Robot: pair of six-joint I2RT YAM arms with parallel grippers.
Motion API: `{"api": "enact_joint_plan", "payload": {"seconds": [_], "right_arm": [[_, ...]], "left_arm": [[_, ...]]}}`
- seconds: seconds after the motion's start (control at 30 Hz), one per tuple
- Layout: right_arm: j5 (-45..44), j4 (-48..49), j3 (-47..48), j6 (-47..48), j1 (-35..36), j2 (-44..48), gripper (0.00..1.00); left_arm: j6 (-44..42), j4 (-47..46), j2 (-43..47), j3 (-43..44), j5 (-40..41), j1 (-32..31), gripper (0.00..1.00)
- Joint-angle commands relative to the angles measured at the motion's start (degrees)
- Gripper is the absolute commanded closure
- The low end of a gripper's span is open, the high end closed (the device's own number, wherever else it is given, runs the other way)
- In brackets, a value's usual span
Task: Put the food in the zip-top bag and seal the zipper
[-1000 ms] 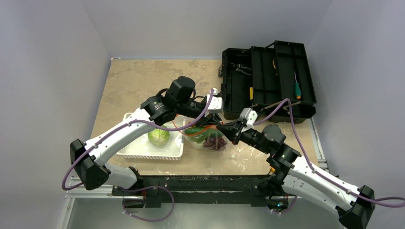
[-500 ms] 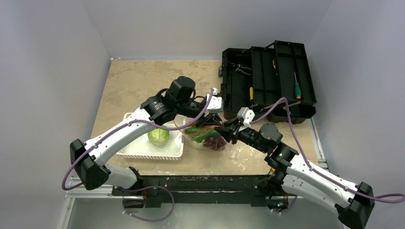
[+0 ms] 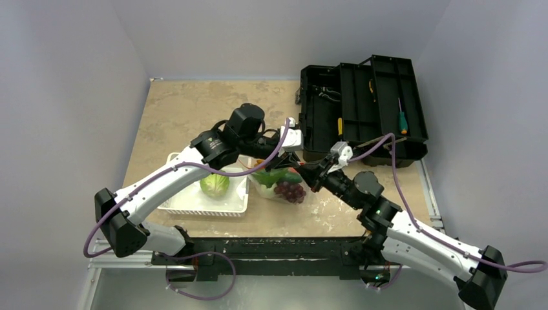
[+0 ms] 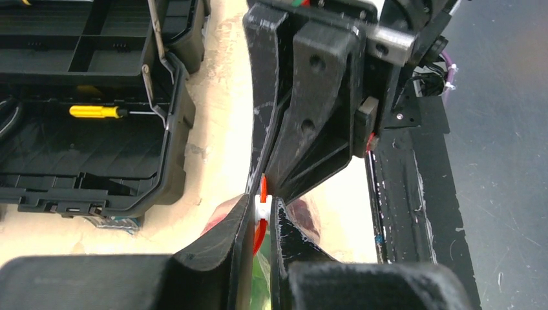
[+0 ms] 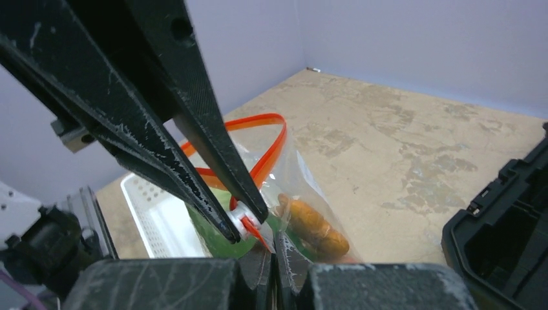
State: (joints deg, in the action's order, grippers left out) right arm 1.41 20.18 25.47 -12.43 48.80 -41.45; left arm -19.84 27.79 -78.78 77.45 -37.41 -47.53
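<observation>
While the cabbage (image 3: 214, 185) waits in the basket (image 3: 194, 208), outside both jaws, the left gripper (image 4: 262, 204) pinches the slider (image 5: 242, 223) and the right gripper (image 5: 274, 244) clamps the zip-top bag (image 5: 296, 177) beside it, zipper (image 5: 271, 152) gaping

No legible text, labels, brands, numbers or signs appear on any object in the three views.

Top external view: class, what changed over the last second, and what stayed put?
The right claw, gripping the zip-top bag, nudged toward the white basket, then drew back toward the toolbox; the bag shifted slightly with it. The left claw on the zipper, the cabbage and the basket stayed put.
</observation>
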Motion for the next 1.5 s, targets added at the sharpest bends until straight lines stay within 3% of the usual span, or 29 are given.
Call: {"api": "enact_joint_plan", "payload": {"seconds": [0.0,0.27,0.4,0.5,0.7,0.77,0.9,1.07,1.17,1.23,1.3,1.33,1.47], "right_arm": [[-11.7,6.0,-0.9,-9.1,-0.4,4.5,1.00],[-11.6,9.7,-4.1,-16.5,-0.4,7.9,1.00],[3.3,8.8,-1.8,-5.7,-0.4,5.6,1.00],[5.9,-0.4,2.5,2.4,-0.3,4.0,0.99],[0.5,-22.3,14.7,6.1,-0.3,-1.1,0.48],[-0.6,-29.7,18.9,7.2,-0.3,-3.7,0.36],[1.3,-42.5,27.2,14.8,-0.3,-9.6,0.29],[-1.2,-48.7,31.6,20.1,-0.3,-12.6,0.28],[4.2,-47.6,30.5,26.2,-0.4,-10.5,0.29],[5.4,-44.6,28.4,28.6,-0.4,-8.4,0.36],[7.4,-41.3,26.8,29.8,-0.4,-7.0,0.54],[8.4,-39.8,26.4,29.3,-0.4,-6.6,0.57],[11.0,-37.3,27.0,27.9,-0.4,-8.7,0.56]], "left_arm": [[2.7,0.4,1.9,1.1,4.4,0.4,1.00],[4.7,-0.8,3.1,-0.4,9.2,2.0,1.00],[4.7,-1.5,3.6,-0.7,4.7,2.2,1.00],[5.3,-2.2,4.0,-0.7,2.8,2.2,1.00],[5.6,-2.0,4.0,-0.2,-0.3,2.1,1.00],[5.2,-1.3,3.7,0.0,-1.0,2.2,1.00],[4.2,-0.4,3.8,-0.2,-1.3,2.2,1.00],[3.4,-0.2,4.0,-1.2,-2.1,2.2,1.00],[2.9,-1.0,4.4,-3.0,-2.2,2.3,1.00],[2.5,-0.9,4.4,-3.5,-2.4,2.2,1.00],[2.4,-0.8,4.5,-3.6,-2.9,2.2,1.00],[2.4,-1.1,4.6,-4.0,-3.1,2.2,1.00],[2.9,-1.5,5.4,-4.4,-3.9,2.2,1.00]]}}
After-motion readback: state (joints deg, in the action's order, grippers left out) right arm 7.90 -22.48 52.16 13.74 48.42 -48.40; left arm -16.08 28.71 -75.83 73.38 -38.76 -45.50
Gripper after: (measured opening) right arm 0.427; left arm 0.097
